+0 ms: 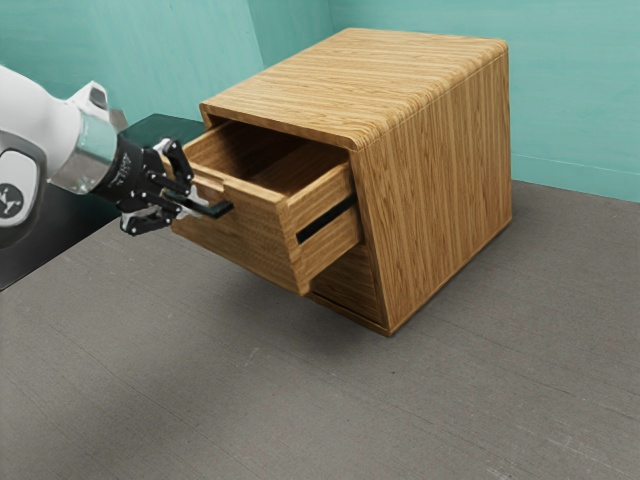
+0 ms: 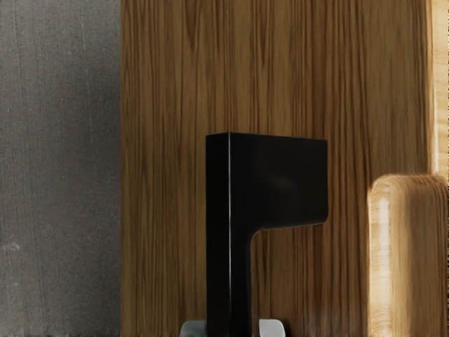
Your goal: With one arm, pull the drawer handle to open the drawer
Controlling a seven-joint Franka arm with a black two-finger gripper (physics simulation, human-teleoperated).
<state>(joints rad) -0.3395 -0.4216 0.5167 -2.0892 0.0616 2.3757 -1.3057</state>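
Observation:
A wooden cabinet [image 1: 430, 170] stands on the grey surface, and its upper drawer [image 1: 250, 230] is slid well out toward the exterior view's left. The inside of the drawer [image 1: 265, 160] is bare wood. A black handle [image 1: 212, 209] sticks out of the drawer front. My gripper [image 1: 183, 205] is shut on this handle, coming in from the left. In the wrist view the handle [image 2: 259, 189] is an L-shaped black bar against the drawer front [image 2: 168, 140], and my light fingertips [image 2: 271, 328] press its stem from two sides.
The grey floor [image 1: 300, 390] spreads out in front of the cabinet. A dark slab [image 1: 50, 225] lies under my arm at the left, with its far end [image 1: 160, 127] behind the drawer. A teal wall [image 1: 580, 80] closes the back. The lower cabinet front [image 1: 350, 285] sits flush.

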